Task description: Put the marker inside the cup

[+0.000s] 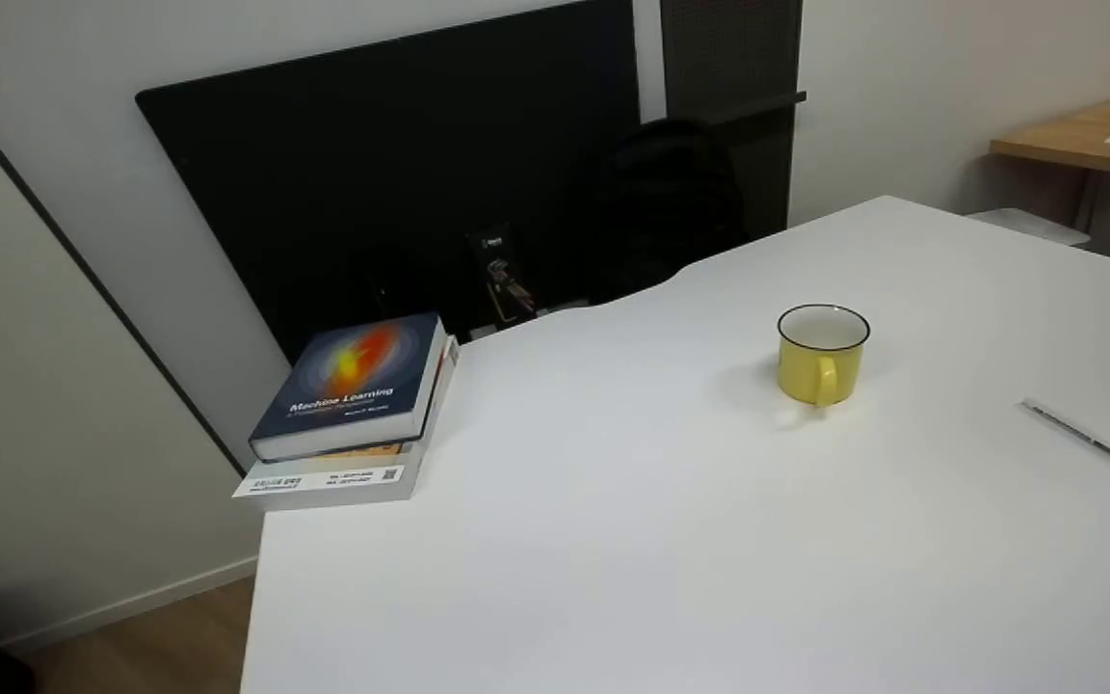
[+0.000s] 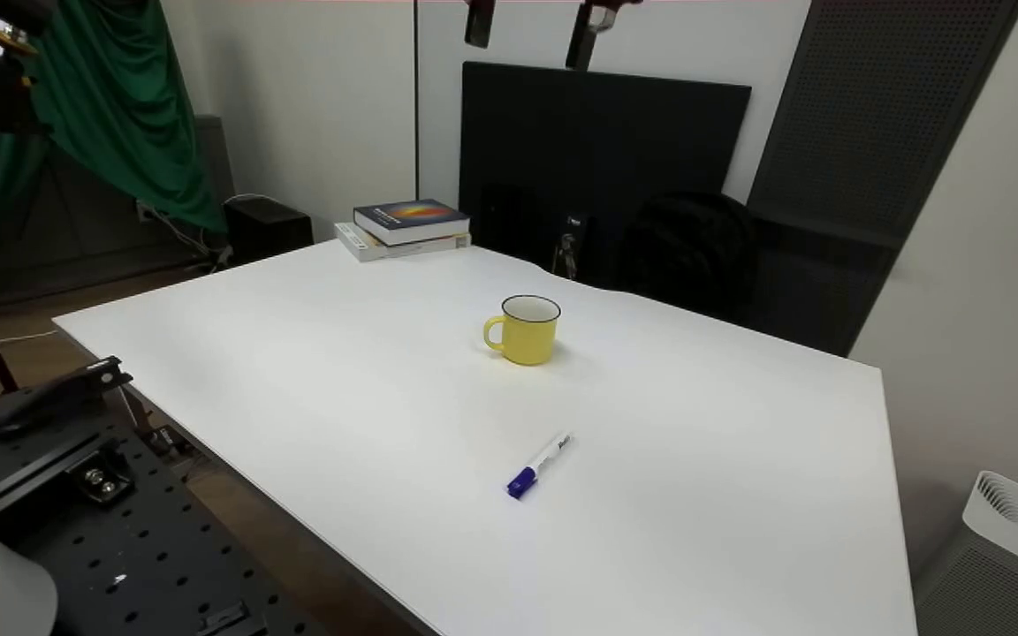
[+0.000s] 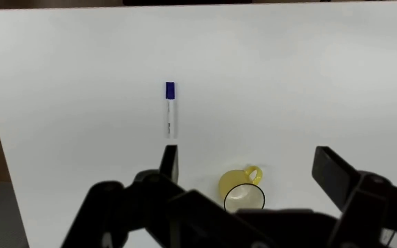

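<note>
The marker [image 2: 542,463], white with a blue-purple cap, lies flat on the white table [image 2: 341,371]. It shows in the wrist view [image 3: 170,113] and, cut off at the right edge, in an exterior view [image 1: 1085,439]. The cup is a yellow mug [image 1: 796,374] with a handle, white inside and a dark rim. It stands upright in both exterior views [image 2: 529,343]. In the wrist view the cup [image 3: 231,181] shows between my fingers, partly hidden by the gripper body. My gripper [image 3: 246,162] is open and empty, high above the table; its fingertips show at the top of an exterior view [image 2: 530,42].
Two stacked books [image 1: 343,390] lie at a table corner, also in an exterior view [image 2: 412,221]. A black panel [image 2: 597,132] and a dark backpack [image 2: 690,256] stand behind the table. A perforated dark platform [image 2: 147,548] and a white appliance [image 2: 1013,539] stand beside it.
</note>
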`<state>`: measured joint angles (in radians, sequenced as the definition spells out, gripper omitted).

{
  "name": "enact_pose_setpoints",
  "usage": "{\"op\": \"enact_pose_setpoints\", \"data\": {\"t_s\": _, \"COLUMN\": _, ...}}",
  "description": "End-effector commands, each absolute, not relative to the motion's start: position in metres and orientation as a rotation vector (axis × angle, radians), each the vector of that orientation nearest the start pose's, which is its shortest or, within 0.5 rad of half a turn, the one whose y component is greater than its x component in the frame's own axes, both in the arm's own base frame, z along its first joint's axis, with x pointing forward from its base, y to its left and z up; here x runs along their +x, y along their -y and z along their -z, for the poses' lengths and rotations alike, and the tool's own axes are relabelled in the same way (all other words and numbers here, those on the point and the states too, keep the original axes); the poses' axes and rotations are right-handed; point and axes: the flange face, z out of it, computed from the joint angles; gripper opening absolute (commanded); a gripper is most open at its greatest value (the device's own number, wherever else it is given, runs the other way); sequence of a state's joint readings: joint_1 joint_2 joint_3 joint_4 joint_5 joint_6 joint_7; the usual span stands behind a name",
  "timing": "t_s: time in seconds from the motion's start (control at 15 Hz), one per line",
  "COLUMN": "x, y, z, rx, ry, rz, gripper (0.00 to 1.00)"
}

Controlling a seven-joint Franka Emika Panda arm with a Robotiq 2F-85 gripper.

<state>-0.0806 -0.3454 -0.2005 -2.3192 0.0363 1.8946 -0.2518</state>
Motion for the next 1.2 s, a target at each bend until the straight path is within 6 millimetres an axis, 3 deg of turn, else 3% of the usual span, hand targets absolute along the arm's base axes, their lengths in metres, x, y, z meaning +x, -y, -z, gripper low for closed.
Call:
{"op": "enact_pose_setpoints", "data": {"t_s": 0.0, "x": 0.419, "y": 0.146, "z": -0.434, "rx": -3.030, "ry": -0.087, "rz": -0.088, "gripper": 1.00}}
{"op": "enact_pose_setpoints", "data": {"t_s": 0.4, "x": 0.423, "y": 0.185, "z": -0.372, "rx": -3.014, "ry": -0.131, "rz": -0.003, "gripper": 1.00}}
{"op": "enact_pose_setpoints", "data": {"t_s": 0.67, "x": 0.432, "y": 0.194, "z": -0.336, "rx": -3.014, "ry": -0.121, "rz": -0.029, "gripper": 1.00}}
{"op": "enact_pose_setpoints", "data": {"t_s": 0.73, "x": 0.432, "y": 0.192, "z": -0.330, "rx": -3.006, "ry": -0.108, "rz": -0.072, "gripper": 1.00}}
{"op": "enact_pose_setpoints", "data": {"t_s": 0.8, "x": 0.424, "y": 0.189, "z": -0.340, "rx": -3.017, "ry": -0.123, "rz": -0.038, "gripper": 1.00}}
{"op": "enact_pose_setpoints", "data": {"t_s": 0.93, "x": 0.425, "y": 0.188, "z": -0.328, "rx": -3.013, "ry": -0.110, "rz": -0.077, "gripper": 1.00}}
{"op": "enact_pose_setpoints", "data": {"t_s": 1.13, "x": 0.426, "y": 0.188, "z": -0.327, "rx": -3.013, "ry": -0.109, "rz": -0.080, "gripper": 1.00}}
